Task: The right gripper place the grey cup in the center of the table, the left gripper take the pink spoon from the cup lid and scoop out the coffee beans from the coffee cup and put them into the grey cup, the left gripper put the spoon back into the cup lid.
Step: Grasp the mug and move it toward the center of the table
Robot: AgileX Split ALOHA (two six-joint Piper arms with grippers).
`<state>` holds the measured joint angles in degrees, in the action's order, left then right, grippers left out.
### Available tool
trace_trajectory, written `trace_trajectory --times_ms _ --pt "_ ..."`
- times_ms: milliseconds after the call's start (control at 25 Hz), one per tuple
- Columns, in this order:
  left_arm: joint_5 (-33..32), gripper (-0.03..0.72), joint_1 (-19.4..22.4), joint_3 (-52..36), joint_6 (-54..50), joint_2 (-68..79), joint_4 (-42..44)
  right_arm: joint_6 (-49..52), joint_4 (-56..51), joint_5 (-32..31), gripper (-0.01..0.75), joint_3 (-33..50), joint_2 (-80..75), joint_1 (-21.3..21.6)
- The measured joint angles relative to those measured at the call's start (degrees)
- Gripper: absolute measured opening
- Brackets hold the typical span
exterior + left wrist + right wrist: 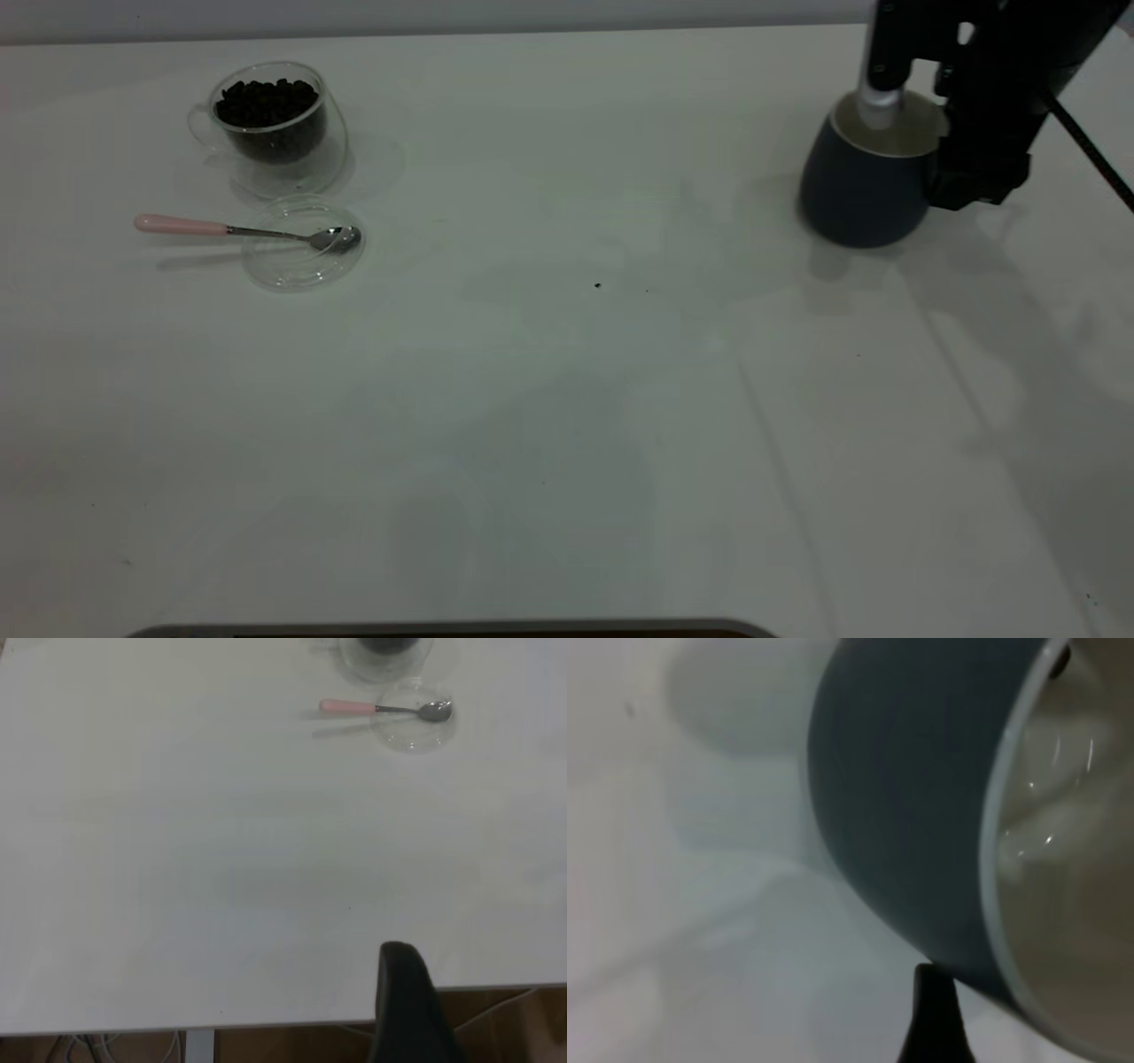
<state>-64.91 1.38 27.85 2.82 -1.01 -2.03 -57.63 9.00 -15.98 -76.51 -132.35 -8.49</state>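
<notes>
Right pincer point(912, 124) seemingly clamps grey cup point(864, 190); coffee cup point(276, 124) holds coffee beans point(266, 100).

grey cup point(904, 806) fills view | white inside | black claw tip against its wall

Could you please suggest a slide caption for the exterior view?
Right gripper at the grey cup; pink spoon on the cup lid beside the coffee cup.

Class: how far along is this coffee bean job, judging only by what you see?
Nothing is finished. The right hand is at the mug, far right on the table. The spoon lies in the lid; beans unscooped.
</notes>
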Motion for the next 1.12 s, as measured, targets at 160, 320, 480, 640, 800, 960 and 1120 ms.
trace_trajectory --times_ms 160,320,480,640,800,960,1120 --pt "0.0 0.484 0.0 0.0 0.0 0.0 0.0 0.1 -0.1 0.3 0.591 0.0 0.0 -3.0" --pt "0.0 0.484 0.0 0.0 0.0 0.0 0.0 0.4 -0.2 0.4 0.591 -0.1 0.0 -6.3" --pt "0.0 0.484 0.0 0.0 0.0 0.0 0.0 3.5 -1.2 0.7 0.591 -0.2 0.0 -10.4" --pt "0.0 0.484 0.0 0.0 0.0 0.0 0.0 6.7 -3.5 1.6 0.591 -0.2 0.0 -14.6" --pt "0.0 0.484 0.0 0.0 0.0 0.0 0.0 9.2 -6.7 4.8 0.591 -0.2 0.0 -18.8" --pt "0.0 0.484 0.0 0.0 0.0 0.0 0.0 11.8 -11.0 9.6 0.591 -0.2 0.0 -21.8" --pt "0.0 0.484 0.0 0.0 0.0 0.0 0.0 13.1 -14.3 11.0 0.591 -0.2 0.6 -22.5"
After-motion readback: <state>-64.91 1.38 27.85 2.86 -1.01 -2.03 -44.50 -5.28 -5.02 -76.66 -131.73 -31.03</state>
